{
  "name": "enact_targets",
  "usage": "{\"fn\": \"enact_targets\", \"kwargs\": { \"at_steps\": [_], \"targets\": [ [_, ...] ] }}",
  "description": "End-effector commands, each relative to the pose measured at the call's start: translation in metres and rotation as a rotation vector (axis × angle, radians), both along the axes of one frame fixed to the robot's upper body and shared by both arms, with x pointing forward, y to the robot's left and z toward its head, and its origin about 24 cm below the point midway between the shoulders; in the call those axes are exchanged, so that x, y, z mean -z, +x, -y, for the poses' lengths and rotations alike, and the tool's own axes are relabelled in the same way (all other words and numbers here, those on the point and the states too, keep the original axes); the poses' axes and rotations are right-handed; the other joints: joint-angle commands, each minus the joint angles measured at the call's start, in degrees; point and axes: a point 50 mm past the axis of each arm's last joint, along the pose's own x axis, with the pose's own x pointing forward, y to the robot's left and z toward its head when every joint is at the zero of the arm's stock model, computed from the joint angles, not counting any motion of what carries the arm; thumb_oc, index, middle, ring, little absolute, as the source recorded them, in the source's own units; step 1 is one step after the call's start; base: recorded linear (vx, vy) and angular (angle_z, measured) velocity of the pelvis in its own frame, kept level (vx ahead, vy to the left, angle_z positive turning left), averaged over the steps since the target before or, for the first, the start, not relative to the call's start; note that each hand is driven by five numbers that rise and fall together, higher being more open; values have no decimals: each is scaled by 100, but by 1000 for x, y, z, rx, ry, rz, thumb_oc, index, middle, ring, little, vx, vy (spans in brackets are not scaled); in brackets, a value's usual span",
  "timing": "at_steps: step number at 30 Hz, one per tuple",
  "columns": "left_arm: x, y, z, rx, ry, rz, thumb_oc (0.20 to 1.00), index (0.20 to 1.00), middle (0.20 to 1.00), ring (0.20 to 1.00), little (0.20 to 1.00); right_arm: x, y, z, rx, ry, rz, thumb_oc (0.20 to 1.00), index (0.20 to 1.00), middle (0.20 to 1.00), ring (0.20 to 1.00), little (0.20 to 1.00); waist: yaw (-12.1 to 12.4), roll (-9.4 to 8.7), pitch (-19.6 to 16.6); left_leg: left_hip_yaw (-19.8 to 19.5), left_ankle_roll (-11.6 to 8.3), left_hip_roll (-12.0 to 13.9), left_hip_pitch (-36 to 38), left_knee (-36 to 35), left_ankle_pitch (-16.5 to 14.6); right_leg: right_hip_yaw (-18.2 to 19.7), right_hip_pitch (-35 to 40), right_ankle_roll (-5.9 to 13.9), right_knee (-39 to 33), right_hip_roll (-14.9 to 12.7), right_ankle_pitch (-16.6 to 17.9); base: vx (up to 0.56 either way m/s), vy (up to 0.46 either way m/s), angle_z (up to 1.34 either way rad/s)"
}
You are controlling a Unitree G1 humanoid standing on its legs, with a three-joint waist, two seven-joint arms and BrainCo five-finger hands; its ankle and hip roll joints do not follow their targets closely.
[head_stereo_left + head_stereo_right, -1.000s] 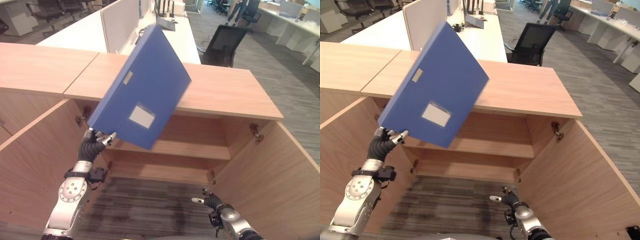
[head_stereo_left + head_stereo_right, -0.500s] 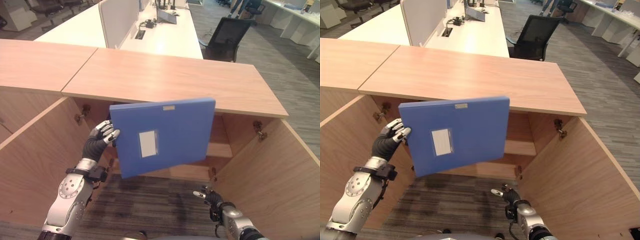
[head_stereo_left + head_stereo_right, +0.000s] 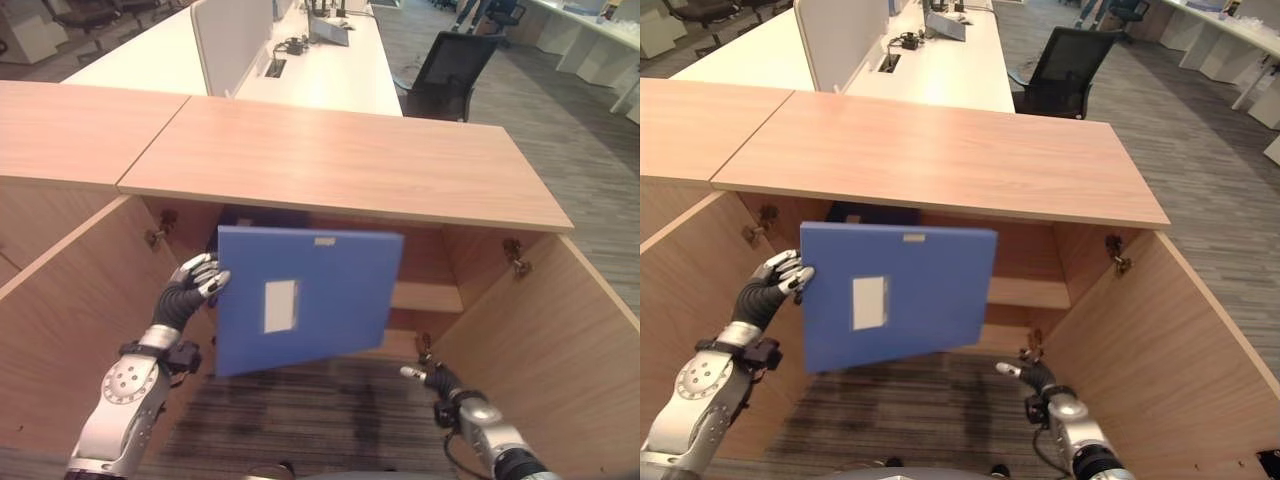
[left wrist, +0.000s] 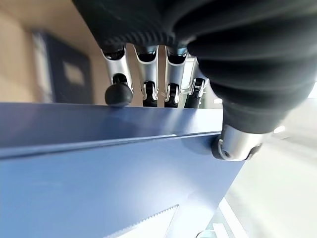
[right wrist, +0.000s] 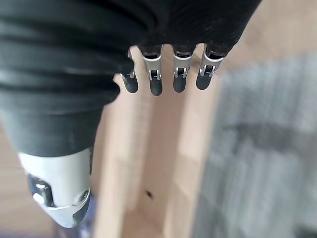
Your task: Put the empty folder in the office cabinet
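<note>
Your left hand [image 3: 193, 284] grips a blue folder [image 3: 305, 295] by its left edge, fingers on one face and the thumb on the other, pinching the cover between them, as the left wrist view shows up close. The folder hangs upright in front of the open office cabinet [image 3: 340, 160], its broad face with a white label [image 3: 279, 305] turned toward you, just in front of the cabinet's opening and not yet inside. That edge grip likely keeps the folder vertical so it can slide in spine first, the way files stand on a shelf. Inside, on the far left, another dark blue folder [image 3: 262, 215] peeks above the one you hold, and a wooden shelf [image 3: 428, 297] crosses the right part of the interior. Both cabinet doors stand swung wide toward you, left [image 3: 70, 330] and right [image 3: 560, 360], leaving the opening free. Your right hand [image 3: 438, 381] is moving low and near the right door, holding nothing, its fingers straight and slightly apart
</note>
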Motion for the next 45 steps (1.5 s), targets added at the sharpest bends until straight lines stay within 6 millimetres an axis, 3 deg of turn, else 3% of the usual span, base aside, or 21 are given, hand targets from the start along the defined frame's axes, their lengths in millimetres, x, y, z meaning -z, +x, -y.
{"fn": "enact_targets", "kwargs": {
  "at_steps": [1, 4, 8, 15, 20, 22, 24, 30, 38, 45],
  "targets": [
    [-22, 5, -4, 21, 150, 105, 200, 200, 200, 200, 200, -27, 22, 11, -16, -120, 127, 1000, 1000, 1000, 1000, 1000, 105, -132, -198, -473, 323, -373, -193, 16, -662, -359, -271, 509, 177, -646, 876, 0, 0, 0],
    [-14, -1, -21, -40, 250, 40, 200, 200, 200, 200, 200, -45, 24, 31, -42, -279, 162, 1000, 1000, 1000, 1000, 1000, 94, -120, -195, -486, 325, -379, -195, 16, -663, -380, -269, 509, 174, -651, 867, 0, 0, 0],
    [-17, -6, -39, -133, 396, 36, 200, 200, 200, 200, 200, -76, 28, 58, -44, -533, 232, 1000, 1000, 1000, 1000, 1000, 66, -117, -179, -511, 331, -369, -202, 16, -670, -408, -259, 509, 166, -638, 838, 0, 0, 0],
    [-35, 0, -43, -202, 510, 135, 200, 200, 200, 200, 200, -98, 35, 58, -43, -597, 324, 1000, 1000, 1000, 1000, 1000, 68, -152, -162, -523, 327, -366, -213, 16, -664, -416, -266, 509, 173, -638, 816, 0, 0, 0],
    [-44, 19, -15, -158, 409, 257, 200, 200, 200, 200, 200, -92, 51, 12, -220, -494, 355, 1000, 1000, 1000, 1000, 1000, 102, -208, -139, -513, 319, -372, -227, 16, -623, -433, -278, 509, 160, -669, 836, -6, -2, 0],
    [-45, 21, -11, -145, 399, 269, 200, 200, 200, 200, 200, -91, 52, 5, -248, -480, 355, 1000, 1000, 1000, 1000, 1000, 102, -212, -143, -510, 318, -378, -233, 16, -619, -435, -278, 509, 155, -675, 839, 0, 0, 0],
    [-49, 29, 6, -84, 377, 310, 200, 200, 200, 200, 200, -89, 60, -20, -330, -436, 370, 1000, 1000, 1000, 1000, 1000, 105, -209, -141, -491, 307, -365, -209, 16, -625, -436, -258, 509, 153, -675, 830, 0, 0, 0],
    [-55, 40, 32, 48, 350, 346, 200, 200, 200, 200, 200, -102, 78, -55, -435, -414, 448, 1000, 1000, 1000, 1000, 1000, 113, -202, -178, -470, 304, -366, -196, 16, -616, -424, -266, 509, 156, -689, 832, 0, 0, 0],
    [-60, 50, 52, 170, 372, 362, 200, 200, 200, 200, 200, -129, 96, -82, -499, -426, 565, 1000, 1000, 1000, 1000, 1000, 121, -191, -192, -474, 301, -366, -168, 16, -614, -408, -266, 509, 171, -702, 827, 0, 0, 0],
    [-61, 50, 55, 207, 401, 355, 200, 200, 200, 200, 200, -151, 101, -85, -508, -469, 660, 1000, 1000, 1000, 1000, 1000, 99, -175, -195, -472, 301, -368, -165, 16, -603, -396, -275, 508, 177, -702, 834, 0, 0, 0]
  ]
}}
